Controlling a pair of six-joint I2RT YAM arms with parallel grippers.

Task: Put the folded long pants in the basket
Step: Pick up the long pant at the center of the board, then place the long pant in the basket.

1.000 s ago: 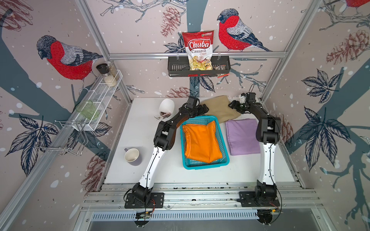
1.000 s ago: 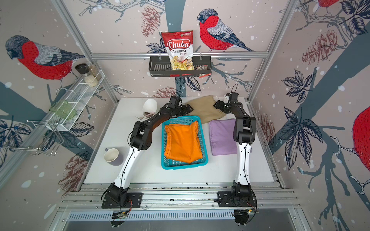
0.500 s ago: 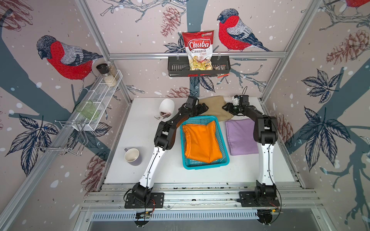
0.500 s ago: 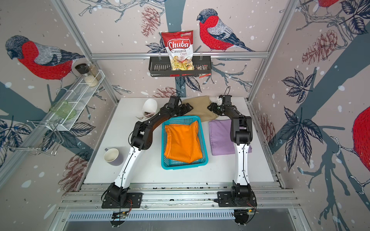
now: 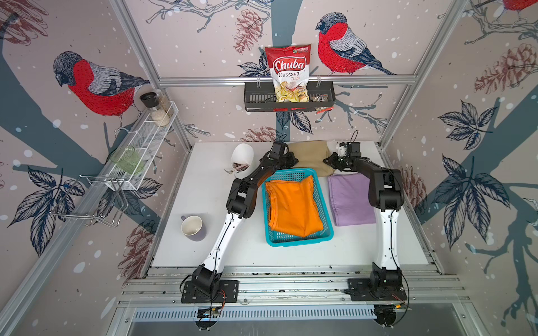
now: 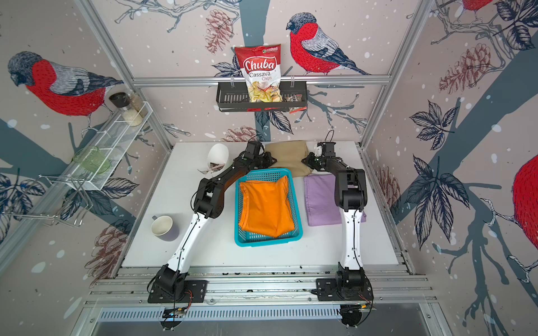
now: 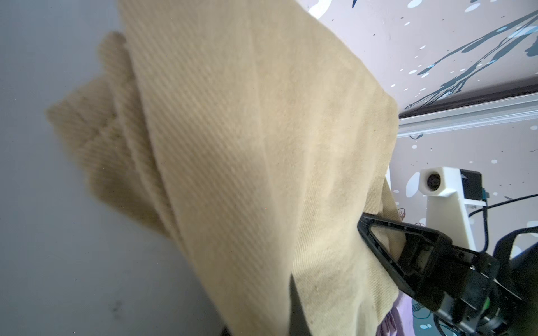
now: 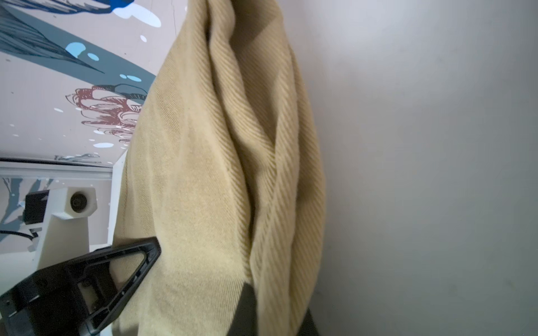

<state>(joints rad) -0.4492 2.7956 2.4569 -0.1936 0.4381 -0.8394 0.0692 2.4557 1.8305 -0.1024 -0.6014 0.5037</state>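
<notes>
The tan folded long pants [image 5: 308, 155] [image 6: 286, 154] lie at the back of the table, behind the turquoise basket [image 5: 300, 242] [image 6: 269, 241]. My left gripper [image 5: 290, 160] [image 7: 259, 323] is shut on their left edge. My right gripper [image 5: 328, 160] [image 8: 276, 317] is shut on their right edge, with tan cloth bunched between the jaws in both wrist views. Orange folded pants [image 5: 294, 206] [image 6: 266, 208] fill the basket. Lilac folded pants [image 5: 349, 200] [image 6: 321, 200] lie flat to its right, partly under my right arm.
A white cup [image 5: 242, 155] lies tipped at the back left beside my left arm. A purple mug [image 5: 192, 227] stands at the front left. A black wall rack [image 5: 288, 100] with a chips bag hangs above the back edge. A white wire shelf [image 5: 139, 151] runs along the left wall.
Both grippers have gone from open to shut on the tan pants' side edges. The right gripper slid left to the pants' right edge; the left arm barely moved.
</notes>
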